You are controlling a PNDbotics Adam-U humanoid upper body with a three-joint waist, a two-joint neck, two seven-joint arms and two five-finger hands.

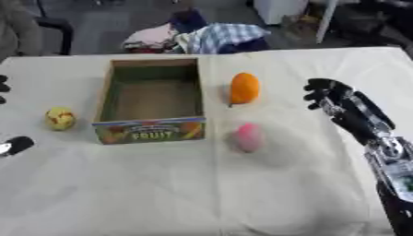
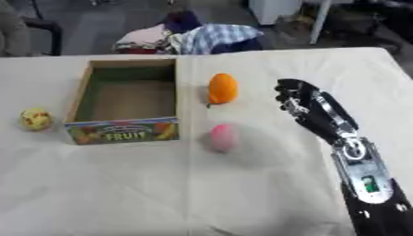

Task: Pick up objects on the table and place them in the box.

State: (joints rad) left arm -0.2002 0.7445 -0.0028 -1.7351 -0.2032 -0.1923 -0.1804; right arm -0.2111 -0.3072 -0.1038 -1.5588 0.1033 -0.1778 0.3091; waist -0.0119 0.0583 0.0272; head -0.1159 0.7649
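On the counter (image 1: 161,193), a pink object (image 1: 248,137) lies nearest, right of the open box (image 1: 150,130). The yellow fruit (image 1: 61,118) sits left. The right robot hand (image 2: 297,103) hovers, fingers relaxed, beside the orange fruit (image 1: 244,87) farther back.

Head stereo pair — downward, shared table (image 1: 202,193)

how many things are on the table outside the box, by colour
orange: 1, the orange fruit
pink: 1, the pink fruit
yellow with red: 1, the yellow fruit
total: 3, all outside the box, which looks empty
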